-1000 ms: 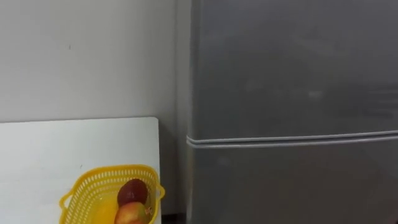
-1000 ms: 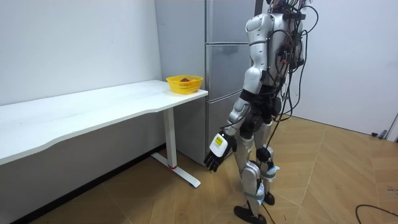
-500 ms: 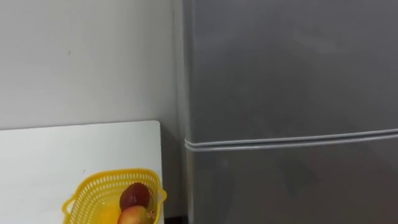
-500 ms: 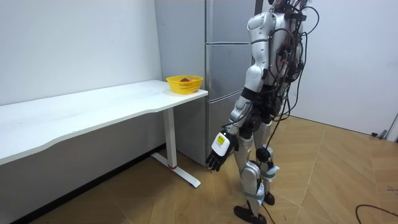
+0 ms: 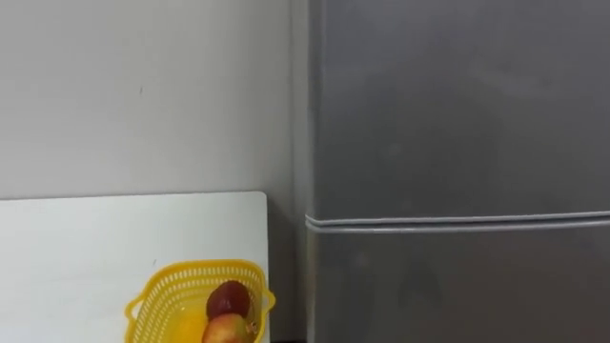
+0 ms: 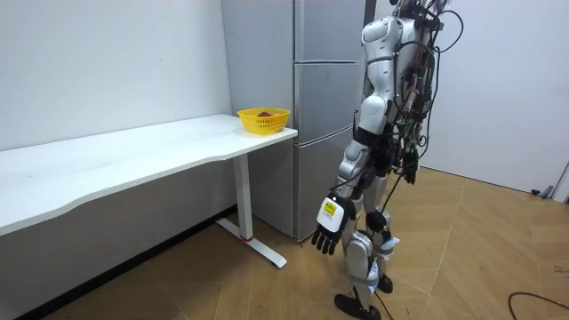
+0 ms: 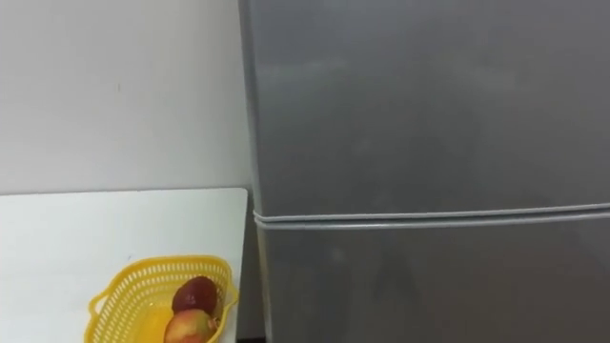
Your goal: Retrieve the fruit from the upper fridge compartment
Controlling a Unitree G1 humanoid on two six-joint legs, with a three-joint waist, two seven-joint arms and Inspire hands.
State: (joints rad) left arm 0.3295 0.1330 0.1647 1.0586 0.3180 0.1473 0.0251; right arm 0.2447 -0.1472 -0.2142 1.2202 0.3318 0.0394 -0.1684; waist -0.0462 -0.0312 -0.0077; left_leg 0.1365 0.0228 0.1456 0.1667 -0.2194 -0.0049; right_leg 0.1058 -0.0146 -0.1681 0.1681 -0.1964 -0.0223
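A grey three-door fridge (image 5: 457, 105) stands right before me, and all its doors are closed. A pale seam (image 5: 457, 221) divides the upper door from the one below it. In the room view I stand upright on the wooden floor, facing the fridge (image 6: 324, 36) at about arm's length. My left hand (image 6: 327, 238) hangs low beside my knee with relaxed, straight fingers and holds nothing. My right hand (image 6: 409, 171) hangs by my hip on the room view's right, a dark shape against my body.
A white table (image 5: 76, 248) stands to the left of the fridge against the wall. On its near corner sits a yellow basket (image 5: 157, 295) holding a dark red fruit (image 5: 229, 300) and a paler one. A narrow gap separates table and fridge.
My left arm has swung from beside the table leg toward the room view's right, and my body has leaned slightly that way. The eye view has shifted; fridge and basket stayed put.
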